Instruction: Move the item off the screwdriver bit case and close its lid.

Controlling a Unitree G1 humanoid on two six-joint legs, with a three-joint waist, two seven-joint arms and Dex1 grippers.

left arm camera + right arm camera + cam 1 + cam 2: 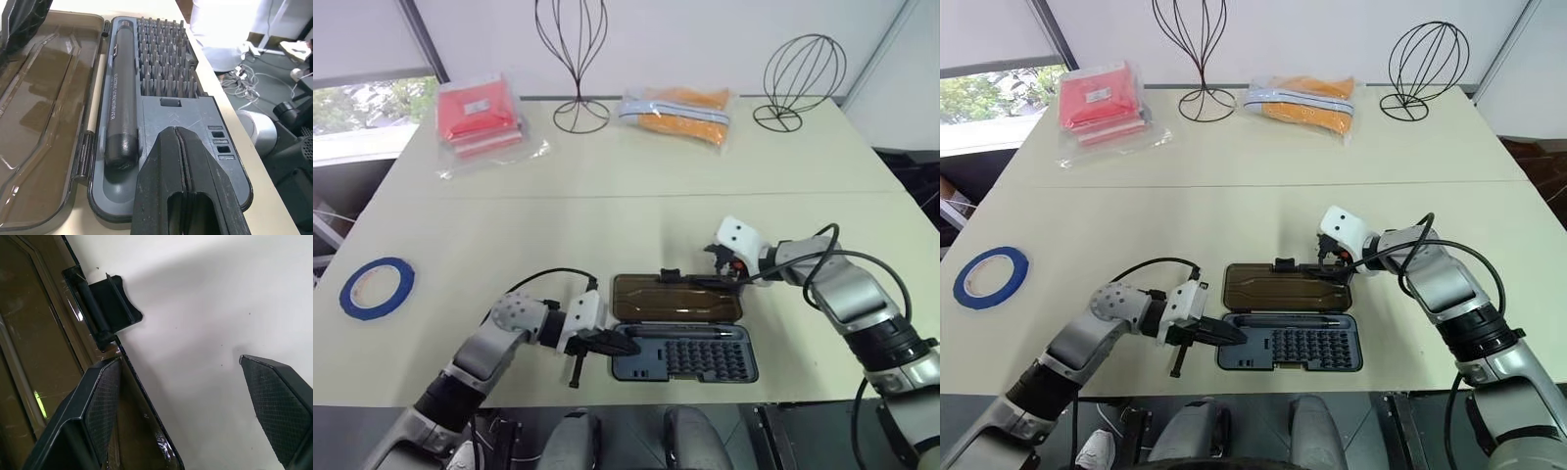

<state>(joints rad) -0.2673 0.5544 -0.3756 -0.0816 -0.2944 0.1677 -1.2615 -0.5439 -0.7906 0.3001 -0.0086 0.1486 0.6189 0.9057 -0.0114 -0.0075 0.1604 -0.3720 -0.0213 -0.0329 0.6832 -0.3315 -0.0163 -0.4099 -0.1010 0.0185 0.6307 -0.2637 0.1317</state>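
The screwdriver bit case (683,355) lies open: a ribbed dark base with rows of small bits and a smooth cylindrical driver. The left gripper (625,345) rests at its near-left corner, black fingers pressed together, holding nothing. Just beyond it the lid (675,297), a glossy translucent smoky-brown panel, lies flat. The right gripper (188,401) straddles the lid's far edge beside the black latch tab (115,303), cross-hatched pads spread wide and gripping nothing. The blue tape ring (377,287) lies well off past the left gripper.
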